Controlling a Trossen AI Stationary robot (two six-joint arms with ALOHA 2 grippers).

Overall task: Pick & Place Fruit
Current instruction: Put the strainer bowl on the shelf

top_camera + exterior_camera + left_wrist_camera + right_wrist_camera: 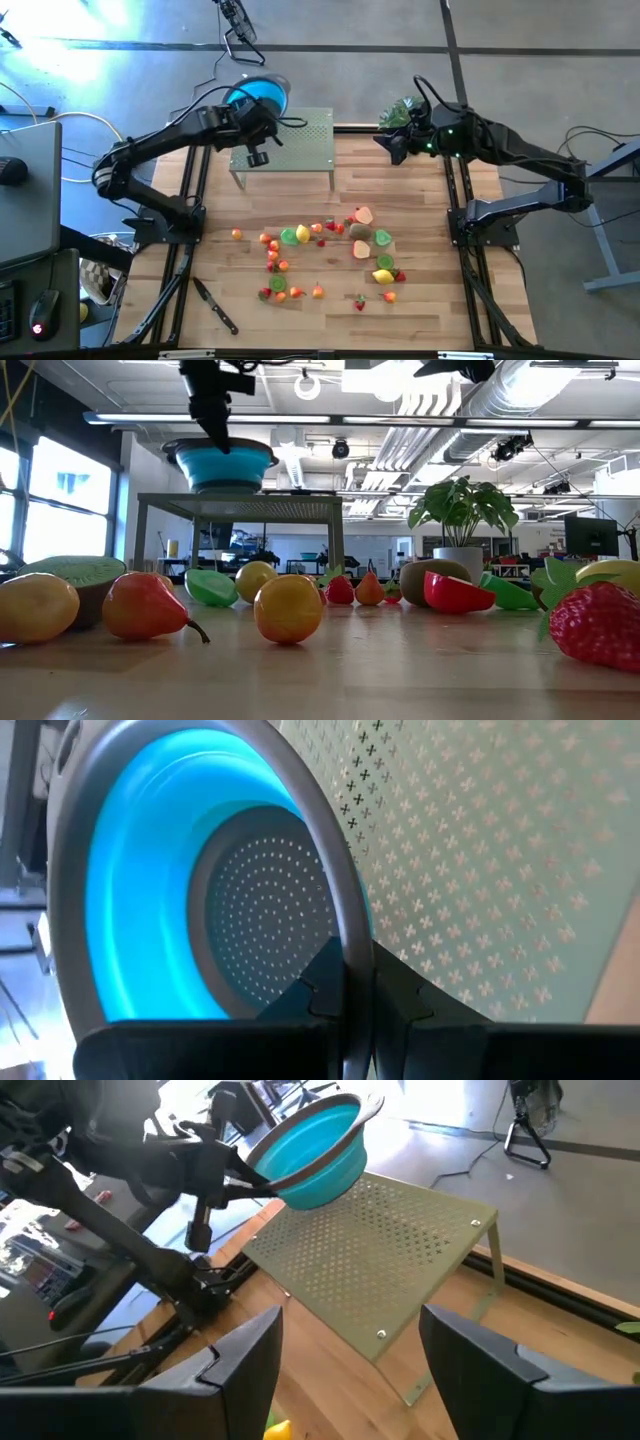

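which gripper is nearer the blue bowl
Left. The left gripper is shut on the rim of the blue bowl at the perforated stand; the right gripper hangs open past the stand's other end.

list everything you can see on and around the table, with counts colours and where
small toy fruit pieces: a couple dozen, red, orange, yellow, green, brown; scattered mid-table
blue collapsible colander bowl with grey rim: one; over the stand's far left corner, rim pinched by the left hand
pale green perforated metal stand: one; far side of table
leafy green potted plant: one; far right edge
black-handled knife: one; near left
left hand: shut on the bowl rim
right hand: open, above far right
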